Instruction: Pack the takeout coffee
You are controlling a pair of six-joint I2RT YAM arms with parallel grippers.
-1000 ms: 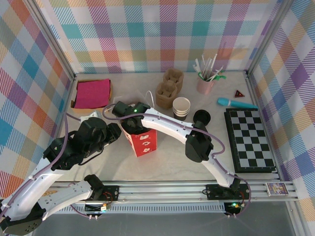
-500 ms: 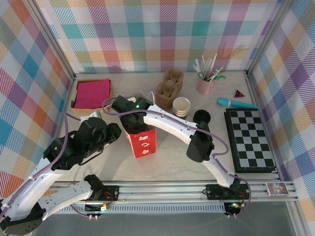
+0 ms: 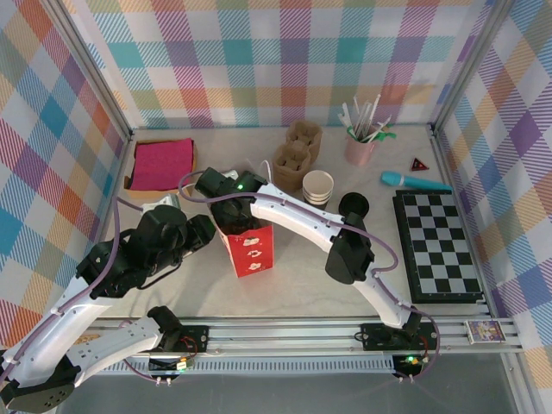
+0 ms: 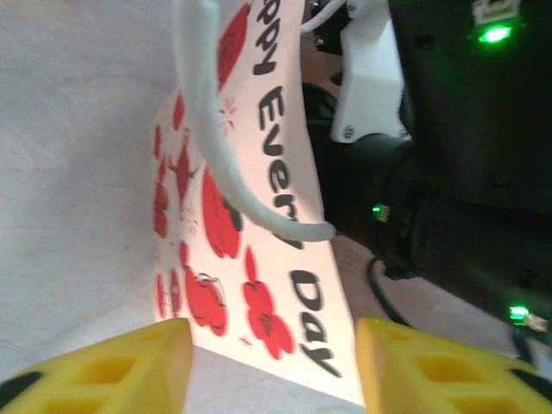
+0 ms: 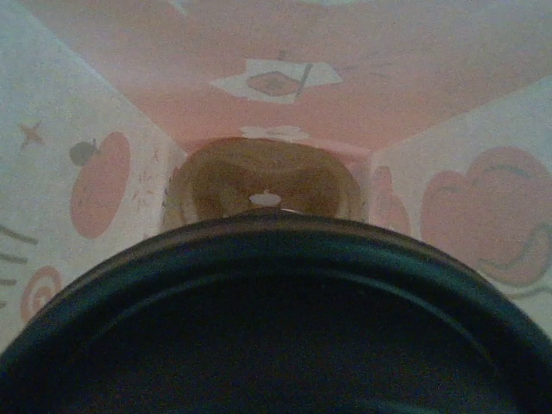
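Nearest the bases, the left gripper [image 4: 269, 347] stood at the left side of the red paper gift bag with white cord handles [image 3: 252, 248]. Its yellow fingers [image 4: 112, 366] were spread apart, with the bag's printed face lying ahead across the gap. Whether either pad touched the paper could not be told.

Just beyond, the right arm curved over from its base and the right gripper [image 3: 235, 214] plunged down through the bag's open mouth. From its wrist camera, the takeout coffee, seen as its round black plastic lid [image 5: 276, 328], sat directly under the wrist, inside the bag, with pale red walls rising on all sides. The cup's long axis seemed to run upright, in line with the bag's depth and with the gripper's reach. The right fingers were hidden, so I could not tell whether the jaws gripped the cup or stood free of it. Below the lid, on the bag's floor, lay a brown rounded shape [image 5: 263, 185] that I could not identify.

The right arm was plainly the nearer to the cup. I judged that the next move turned on a straight vertical line, down to seat the cup or up and out.

Farther back stood a stack of white paper cups [image 3: 317, 186] and a loose flat black lid [image 3: 354, 205].
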